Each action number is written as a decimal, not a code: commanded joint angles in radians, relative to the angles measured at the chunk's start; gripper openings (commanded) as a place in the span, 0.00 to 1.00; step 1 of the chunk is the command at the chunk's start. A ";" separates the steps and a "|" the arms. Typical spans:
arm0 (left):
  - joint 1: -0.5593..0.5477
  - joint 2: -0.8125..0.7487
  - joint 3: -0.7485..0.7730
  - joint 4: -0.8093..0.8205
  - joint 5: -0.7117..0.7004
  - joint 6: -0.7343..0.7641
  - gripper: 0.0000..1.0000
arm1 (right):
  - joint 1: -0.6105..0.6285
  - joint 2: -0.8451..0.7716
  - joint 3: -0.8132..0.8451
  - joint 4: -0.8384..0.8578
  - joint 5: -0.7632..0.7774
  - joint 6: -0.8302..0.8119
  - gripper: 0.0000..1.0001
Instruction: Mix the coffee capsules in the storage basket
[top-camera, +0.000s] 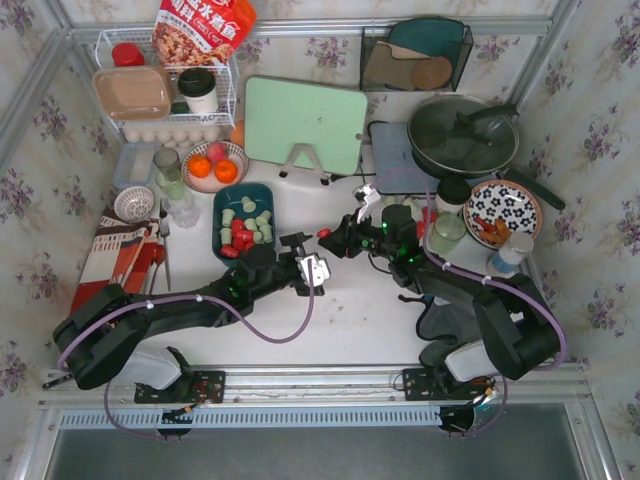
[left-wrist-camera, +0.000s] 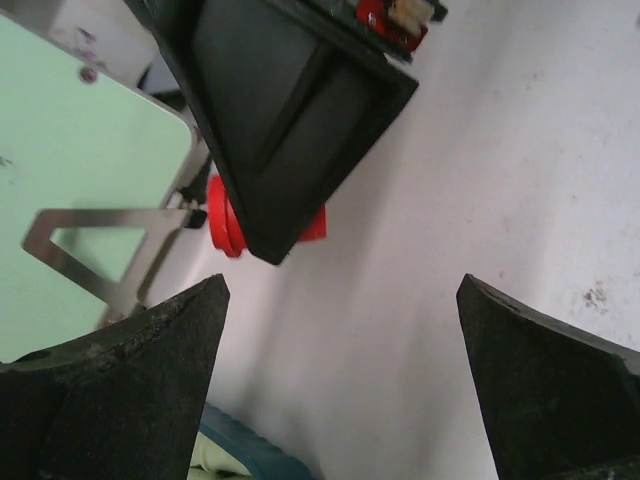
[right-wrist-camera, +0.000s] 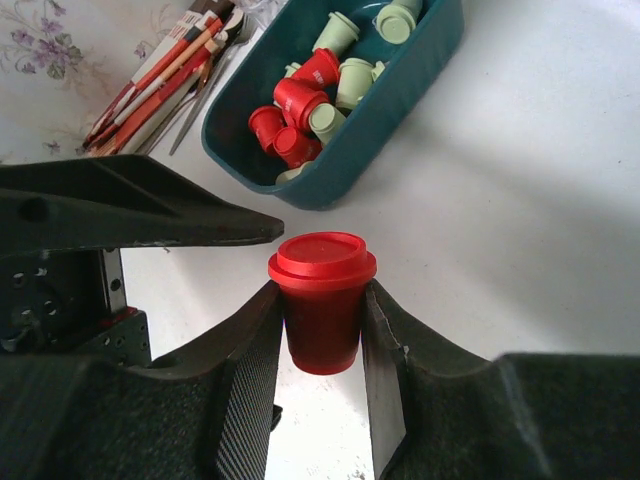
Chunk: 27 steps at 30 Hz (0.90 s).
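The right end effector pinches one red capsule just beside the storage basket. The left end effector gapes empty. Inside the basket, the coffee capsules look only partly mixed.

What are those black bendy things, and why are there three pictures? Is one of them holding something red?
They are two robot arms bolted to a table. One picture looks down from above; the other two come from little cameras on each arm's wrist. The right gripper pinches a red coffee capsule between its two fingers. The left gripper is wide open and holds nothing. Near them sits the teal storage basket with more red and pale green capsules inside. Around it are a bowl of oranges, a pan and a green cutting board.
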 joint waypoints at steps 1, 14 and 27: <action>-0.009 0.034 0.017 0.139 -0.057 0.078 0.97 | 0.011 0.006 0.016 0.005 -0.011 -0.036 0.24; -0.010 0.102 0.068 0.181 -0.082 0.112 0.94 | 0.021 0.000 0.023 -0.003 -0.040 -0.050 0.26; -0.023 0.131 0.066 0.239 -0.076 0.111 0.54 | 0.029 0.005 0.023 0.006 -0.071 -0.050 0.40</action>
